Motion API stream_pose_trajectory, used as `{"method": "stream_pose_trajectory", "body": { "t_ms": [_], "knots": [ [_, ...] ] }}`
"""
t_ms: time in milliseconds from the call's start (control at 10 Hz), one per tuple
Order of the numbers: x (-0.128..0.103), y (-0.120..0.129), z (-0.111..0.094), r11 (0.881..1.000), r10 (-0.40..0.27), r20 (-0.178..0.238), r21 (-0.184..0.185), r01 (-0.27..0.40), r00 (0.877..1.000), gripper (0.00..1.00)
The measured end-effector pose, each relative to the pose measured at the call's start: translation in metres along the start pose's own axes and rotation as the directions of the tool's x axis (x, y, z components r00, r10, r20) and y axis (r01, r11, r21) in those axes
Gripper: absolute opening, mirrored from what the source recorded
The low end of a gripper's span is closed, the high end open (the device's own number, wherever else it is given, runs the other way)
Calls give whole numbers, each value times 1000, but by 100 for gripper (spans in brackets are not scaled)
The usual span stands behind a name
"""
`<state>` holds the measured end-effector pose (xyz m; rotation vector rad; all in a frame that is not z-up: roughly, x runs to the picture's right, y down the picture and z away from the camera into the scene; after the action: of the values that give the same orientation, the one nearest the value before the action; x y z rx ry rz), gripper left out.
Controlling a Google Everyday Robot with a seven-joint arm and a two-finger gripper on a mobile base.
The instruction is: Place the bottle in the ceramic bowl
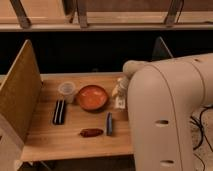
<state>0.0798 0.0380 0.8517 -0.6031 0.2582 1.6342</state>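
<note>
One gripper (pixel 120 94): largely masked by my white arm (pixel 165 110), just right of the ceramic bowl (pixel 92 97); jaws appear shut and empty.
bottle: slim, blue, label unreadable; beside the rim, not inside.
ceramic bowl: shallow, round, glossy orange-red.
table (pixel 75 145): pale wood.
</note>
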Motion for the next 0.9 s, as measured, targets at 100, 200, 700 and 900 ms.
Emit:
{"method": "stream_pose_trajectory", "body": {
  "t_ms": [100,200,700,900],
  "knots": [
    [-7,18,-11,999,-48,32,-16,48,998,0],
    [-15,39,-21,994,-102,64,-35,105,993,0],
    [-37,146,-11,923,-316,140,-185,338,938,0],
    [-50,167,4,894,-316,159,-280,350,935,0]
  ]
}}
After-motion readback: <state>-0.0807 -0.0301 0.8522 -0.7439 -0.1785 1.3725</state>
